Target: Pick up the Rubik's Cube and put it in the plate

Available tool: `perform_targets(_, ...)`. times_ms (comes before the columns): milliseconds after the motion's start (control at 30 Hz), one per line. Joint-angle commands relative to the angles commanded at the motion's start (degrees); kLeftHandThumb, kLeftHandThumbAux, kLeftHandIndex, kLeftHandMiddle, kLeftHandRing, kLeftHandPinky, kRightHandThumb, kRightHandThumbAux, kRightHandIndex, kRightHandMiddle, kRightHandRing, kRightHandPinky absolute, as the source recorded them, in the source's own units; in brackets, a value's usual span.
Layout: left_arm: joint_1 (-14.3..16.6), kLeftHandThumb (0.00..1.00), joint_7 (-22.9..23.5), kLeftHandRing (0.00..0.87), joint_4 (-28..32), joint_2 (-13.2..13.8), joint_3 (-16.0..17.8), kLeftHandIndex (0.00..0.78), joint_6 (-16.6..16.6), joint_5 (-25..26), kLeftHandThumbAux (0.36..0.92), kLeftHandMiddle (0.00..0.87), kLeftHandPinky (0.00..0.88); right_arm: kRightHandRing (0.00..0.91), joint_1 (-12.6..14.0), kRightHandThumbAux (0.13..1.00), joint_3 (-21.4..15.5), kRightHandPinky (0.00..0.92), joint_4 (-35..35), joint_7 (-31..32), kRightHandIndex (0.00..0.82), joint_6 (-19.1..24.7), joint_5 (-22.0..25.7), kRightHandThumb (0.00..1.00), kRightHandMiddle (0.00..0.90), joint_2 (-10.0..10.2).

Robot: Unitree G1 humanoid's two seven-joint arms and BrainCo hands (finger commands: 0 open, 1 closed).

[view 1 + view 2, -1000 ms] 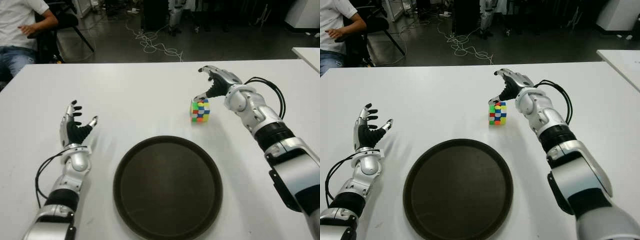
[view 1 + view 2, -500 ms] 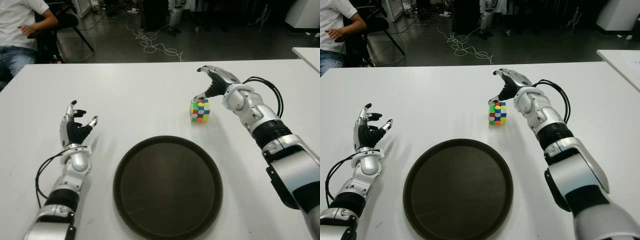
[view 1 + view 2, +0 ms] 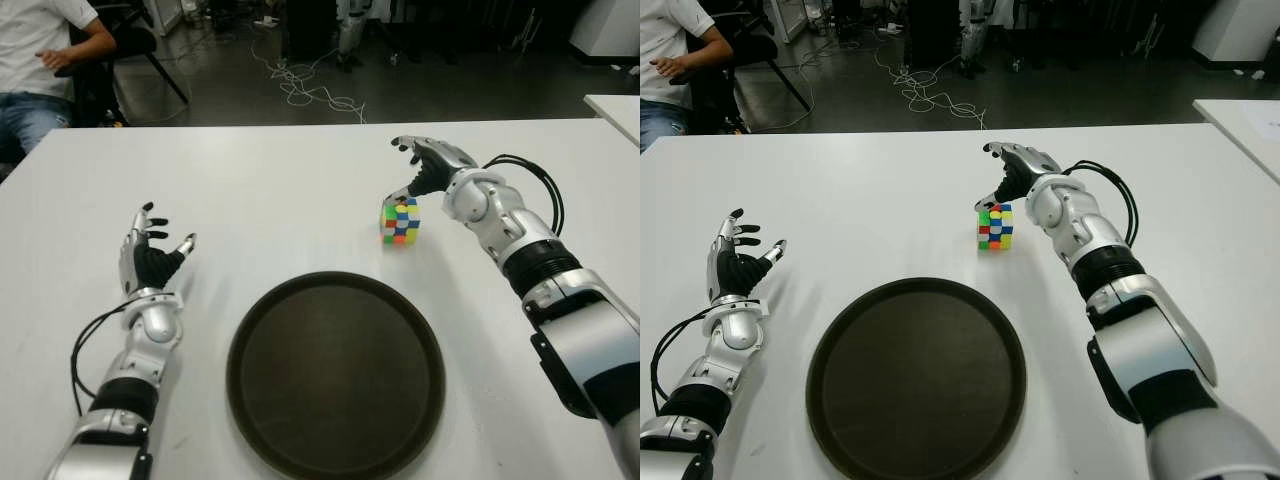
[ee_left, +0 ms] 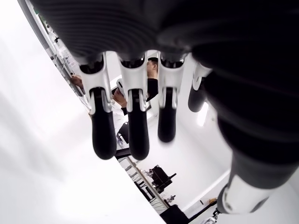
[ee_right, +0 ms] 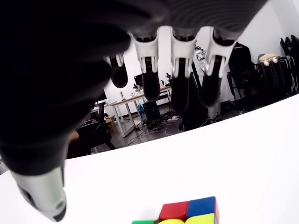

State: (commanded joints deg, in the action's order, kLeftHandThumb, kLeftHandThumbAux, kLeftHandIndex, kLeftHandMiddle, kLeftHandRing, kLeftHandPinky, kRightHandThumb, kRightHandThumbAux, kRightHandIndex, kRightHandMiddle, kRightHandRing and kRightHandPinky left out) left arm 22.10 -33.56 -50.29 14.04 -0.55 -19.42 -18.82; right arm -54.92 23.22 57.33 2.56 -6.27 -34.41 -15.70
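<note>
The Rubik's Cube (image 3: 400,221) stands on the white table (image 3: 280,190), a little beyond the far right rim of the round dark plate (image 3: 336,375). My right hand (image 3: 418,165) hovers just above and behind the cube with its fingers spread, holding nothing. In the right wrist view the cube's top squares (image 5: 189,213) show below the open fingers (image 5: 180,88), apart from them. My left hand (image 3: 152,252) shows at the table's left, left of the plate, fingers relaxed and empty. Nothing lies in the plate.
A seated person (image 3: 45,55) is at the far left beyond the table. Cables (image 3: 305,88) lie on the dark floor behind. Another white table's corner (image 3: 618,106) shows at the far right.
My right hand has shifted slightly down and left over the cube. The left hand's fingers have moved a little. The cube has not moved.
</note>
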Motion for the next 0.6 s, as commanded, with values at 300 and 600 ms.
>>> perform_targets(300,-0.15,0.000,0.31,0.611,0.26,-0.17,0.24,0.000,-0.92,0.54,0.713,0.365,0.630,0.635,0.27,0.756,-0.12,0.554,0.21,0.30,0.000,0.03,0.35,0.000,0.451,0.30)
perform_targets(600,-0.22,0.000,0.44,0.510,0.35,-0.21,0.35,0.000,-1.47,0.75,0.702,0.297,0.543,0.116,1.18,0.676,0.29,0.166,-0.04,-0.67,0.000,0.23,-0.04,0.000,0.073,0.47)
